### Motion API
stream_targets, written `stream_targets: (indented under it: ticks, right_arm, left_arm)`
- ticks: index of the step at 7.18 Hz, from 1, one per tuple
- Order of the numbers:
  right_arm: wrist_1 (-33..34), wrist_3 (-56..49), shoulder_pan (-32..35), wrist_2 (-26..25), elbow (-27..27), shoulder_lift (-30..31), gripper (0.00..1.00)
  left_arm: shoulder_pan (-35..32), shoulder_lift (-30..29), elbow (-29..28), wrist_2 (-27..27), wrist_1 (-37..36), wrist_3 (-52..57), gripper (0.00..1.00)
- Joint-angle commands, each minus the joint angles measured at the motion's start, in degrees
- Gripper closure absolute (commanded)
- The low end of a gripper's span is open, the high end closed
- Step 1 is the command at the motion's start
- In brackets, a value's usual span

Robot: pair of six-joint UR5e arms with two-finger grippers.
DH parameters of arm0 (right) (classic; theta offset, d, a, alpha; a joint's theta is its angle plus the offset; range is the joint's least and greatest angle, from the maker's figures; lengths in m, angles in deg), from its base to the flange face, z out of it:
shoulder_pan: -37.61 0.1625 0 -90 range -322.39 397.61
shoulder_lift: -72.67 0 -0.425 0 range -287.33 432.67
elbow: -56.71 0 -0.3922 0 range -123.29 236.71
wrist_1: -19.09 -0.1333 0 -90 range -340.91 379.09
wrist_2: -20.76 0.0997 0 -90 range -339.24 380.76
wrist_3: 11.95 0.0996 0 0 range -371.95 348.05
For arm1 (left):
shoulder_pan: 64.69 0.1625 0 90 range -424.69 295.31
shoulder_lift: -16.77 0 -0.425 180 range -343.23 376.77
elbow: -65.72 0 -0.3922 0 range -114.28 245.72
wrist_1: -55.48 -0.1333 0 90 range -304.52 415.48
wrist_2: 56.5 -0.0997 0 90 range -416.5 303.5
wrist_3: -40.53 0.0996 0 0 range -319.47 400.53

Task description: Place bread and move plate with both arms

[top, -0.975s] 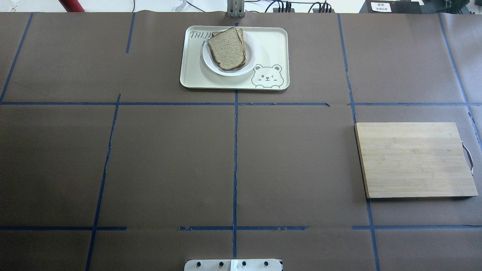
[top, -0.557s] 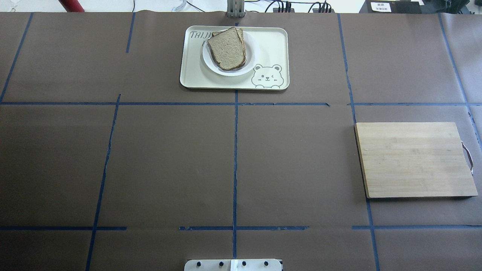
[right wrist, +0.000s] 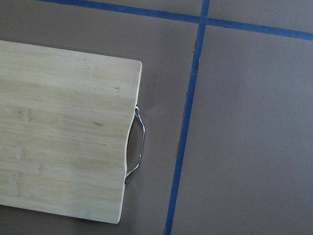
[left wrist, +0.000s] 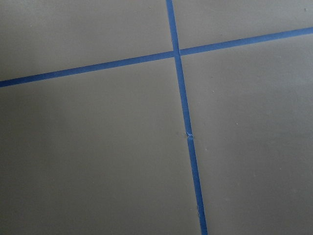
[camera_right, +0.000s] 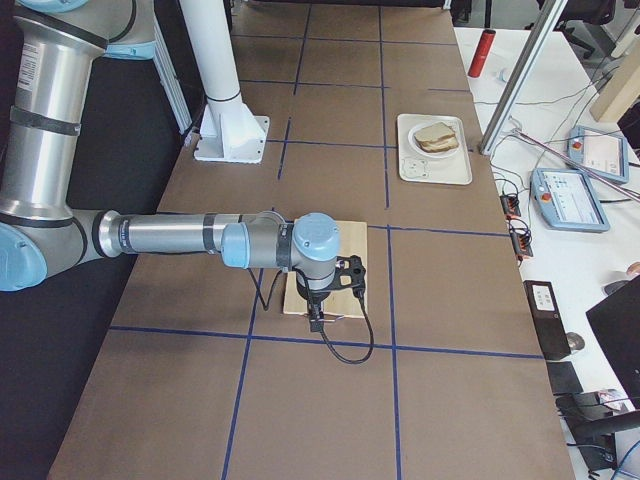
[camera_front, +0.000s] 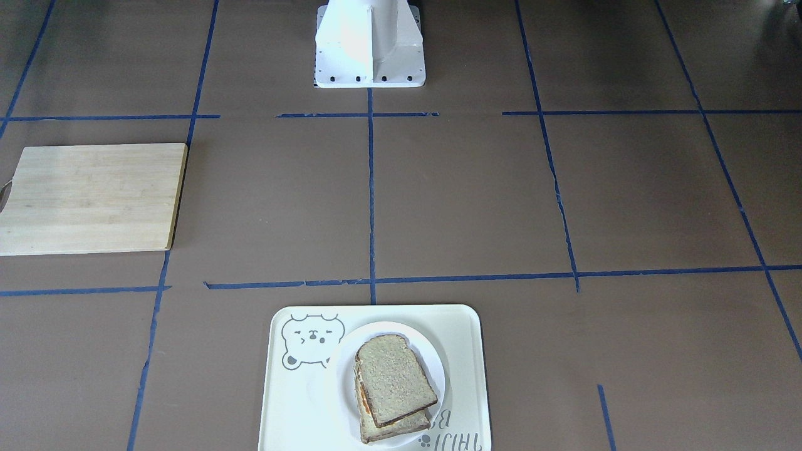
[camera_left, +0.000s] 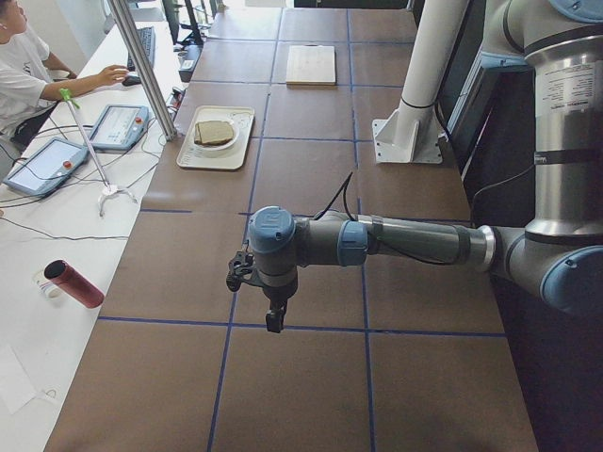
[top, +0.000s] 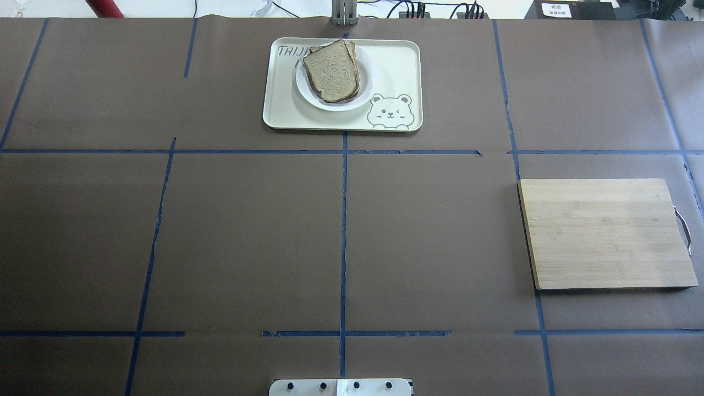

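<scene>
The bread (top: 331,70) is a plain brown slice lying on top of a second slice on the small white plate (top: 366,92). The plate sits on the cream bear tray (top: 396,66) at the table's far middle. In the front-facing view the bread (camera_front: 393,379) covers a lower slice with an orange filling edge on the plate (camera_front: 433,362). Neither arm shows in the overhead or front-facing views. My left gripper (camera_left: 273,322) hangs over bare table at the left end. My right gripper (camera_right: 316,320) hangs over the cutting board's edge. I cannot tell whether either is open.
A bamboo cutting board (top: 605,234) with a metal handle (right wrist: 137,147) lies on the robot's right. The white base (camera_front: 369,44) stands at the near edge. Blue tape lines (left wrist: 183,98) cross the brown table. An operator (camera_left: 19,66), tablets and a red bottle (camera_left: 73,282) are beside the table.
</scene>
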Motion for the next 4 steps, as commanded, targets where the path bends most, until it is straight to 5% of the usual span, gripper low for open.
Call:
stream_targets:
  ticks: [1,4]
  right_arm:
    - [-0.1,0.0,0.0,0.0,-0.2,0.0,0.0]
    - [-0.1,0.0,0.0,-0.1,0.0,0.1,0.0]
  left_arm:
    - [0.0,0.5,0.2,0.1,-0.1,0.0,0.0]
    - [0.0,0.6,1.0,0.1,0.0,-0.1,0.0]
